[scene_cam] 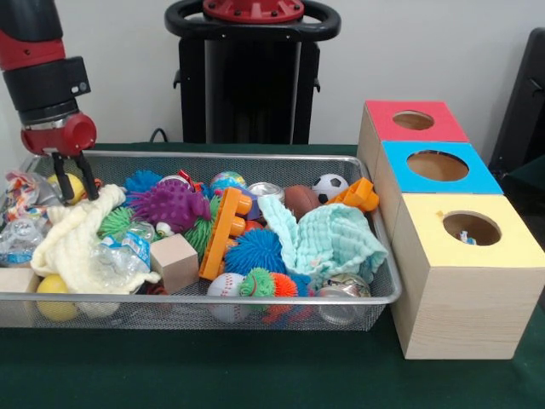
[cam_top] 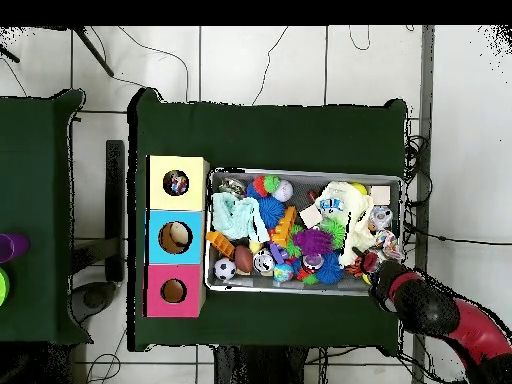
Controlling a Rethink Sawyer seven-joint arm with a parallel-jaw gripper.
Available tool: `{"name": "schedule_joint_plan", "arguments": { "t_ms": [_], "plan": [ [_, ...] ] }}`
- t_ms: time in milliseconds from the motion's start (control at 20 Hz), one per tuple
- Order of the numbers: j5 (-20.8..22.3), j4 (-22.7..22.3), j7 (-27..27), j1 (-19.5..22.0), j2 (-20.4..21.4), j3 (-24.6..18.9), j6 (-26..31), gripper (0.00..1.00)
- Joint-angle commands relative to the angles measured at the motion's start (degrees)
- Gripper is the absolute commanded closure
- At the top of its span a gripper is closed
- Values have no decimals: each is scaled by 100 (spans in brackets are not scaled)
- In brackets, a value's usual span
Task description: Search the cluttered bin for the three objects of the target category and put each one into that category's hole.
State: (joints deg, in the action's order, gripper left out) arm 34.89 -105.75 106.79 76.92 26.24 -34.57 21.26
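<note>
Black fingers [scene_cam: 61,175] of the gripper [scene_cam: 73,181] hang spread a little apart at the bin's end farthest from the boxes, with a yellow ball [scene_cam: 71,187] sitting between them (whether they actually pinch it, I cannot tell). Pressed right up against the fingers is a pale yellow knitted cloth [scene_cam: 75,241], soft and rumpled, with crinkled clear plastic wrap [scene_cam: 121,256] lying on it. Beside that sits a plain wooden cube [scene_cam: 174,262]. Further along come a purple spiky toy [scene_cam: 171,204], an orange plastic block piece [scene_cam: 225,233], a fuzzy blue ball [scene_cam: 255,250] and a mint waffle-textured cloth [scene_cam: 330,243], all heaped together. A small soccer ball [scene_cam: 329,186] and a baseball [scene_cam: 224,285] peek out of the clutter. Everything lies in the silver wire mesh bin [scene_cam: 281,304]. Next to it stand three wooden boxes, each with a round hole: the red-topped box [scene_cam: 387,129], the blue-topped box [scene_cam: 485,177] and the yellow-topped box [scene_cam: 519,251].
</note>
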Motion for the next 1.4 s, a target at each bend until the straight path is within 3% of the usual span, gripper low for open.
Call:
{"name": "schedule_joint_plan", "arguments": {
  "t_ms": [50,950,1100,1250,1400],
  "plan": [
    [133,854,-1382,289,-587,-358,827,0],
    [777,2735,-3686,693,-2024,-1186,1879,0],
    [861,3145,-4151,700,-2524,-1265,1885,0],
    [1040,3668,-5022,816,-3438,-1455,1629,0],
    [1488,3855,-5567,850,-3886,-1559,1134,0]
  ]
}}
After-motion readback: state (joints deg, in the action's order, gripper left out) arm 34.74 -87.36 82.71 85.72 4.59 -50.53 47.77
